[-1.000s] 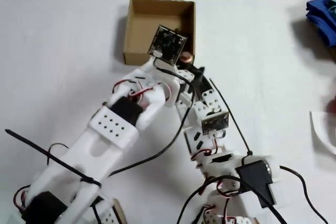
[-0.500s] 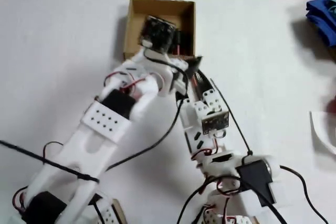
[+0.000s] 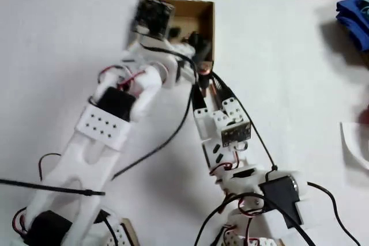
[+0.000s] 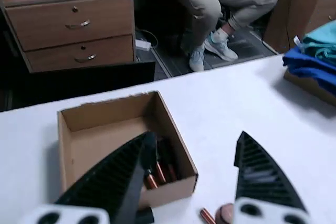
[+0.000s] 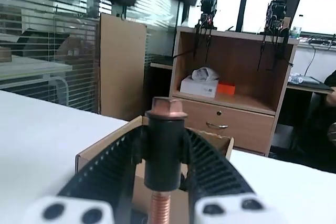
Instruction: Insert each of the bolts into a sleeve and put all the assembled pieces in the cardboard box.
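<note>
The cardboard box stands at the far middle of the table; assembled bolt-and-sleeve pieces lie in its corner. My right gripper sits just before the box's near right corner, shut on a black sleeve held upright with a copper bolt through it. The box shows right behind it. My left gripper hangs over the box's right side, open and holding nothing. In the left wrist view the left gripper looks down on the box, with the copper bolt head below.
A blue cloth lies at the table's far right edge, and a white curved object pokes in from the right. Both arms' cables trail across the near middle. Bare white table spreads left of the box.
My left arm has shifted a little left and forward, carrying its gripper from beside the bolt to above the box. My right gripper with the bolt and sleeve has hardly moved.
</note>
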Available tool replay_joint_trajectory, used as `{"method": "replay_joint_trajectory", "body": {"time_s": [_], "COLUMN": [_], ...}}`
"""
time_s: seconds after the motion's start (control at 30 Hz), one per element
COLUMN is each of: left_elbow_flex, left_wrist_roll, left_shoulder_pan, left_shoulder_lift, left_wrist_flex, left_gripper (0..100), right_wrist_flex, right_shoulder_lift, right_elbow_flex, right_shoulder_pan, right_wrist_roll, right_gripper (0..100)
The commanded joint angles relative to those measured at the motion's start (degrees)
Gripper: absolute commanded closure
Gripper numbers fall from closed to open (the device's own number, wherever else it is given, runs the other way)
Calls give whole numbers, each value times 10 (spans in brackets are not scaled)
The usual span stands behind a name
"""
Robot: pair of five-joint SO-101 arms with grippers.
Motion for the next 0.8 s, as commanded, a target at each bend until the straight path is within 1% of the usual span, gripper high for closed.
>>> {"method": "replay_joint_trajectory", "body": {"time_s": [0.0, 0.17, 0.37, 0.5, 0.57, 0.7, 0.77], "left_elbow_flex": [-42, -3, 2, 7, 7, 7, 7], "left_wrist_roll": [1, 1, 1, -1, -1, -3, -3], "left_shoulder_pan": [-55, -128, -189, -217, -227, -235, -237], "left_shoulder_lift": [-5, -5, -5, -5, -5, -5, -5], "left_wrist_flex": [4, 67, 164, 207, 227, 267, 282], "left_gripper": [747, 747, 747, 747, 747, 747, 747], "right_wrist_flex": [80, 258, 502, 641, 687, 715, 731], "right_shoulder_lift": [-1, -3, -7, -8, -15, -56, -70], "right_elbow_flex": [-66, -207, -343, -418, -441, -446, -446], "right_shoulder_pan": [25, 65, 63, 63, 64, 73, 58], "right_wrist_roll": [3, 3, 4, 3, 3, 2, -18], "right_gripper": [979, 979, 979, 979, 979, 979, 979]}}
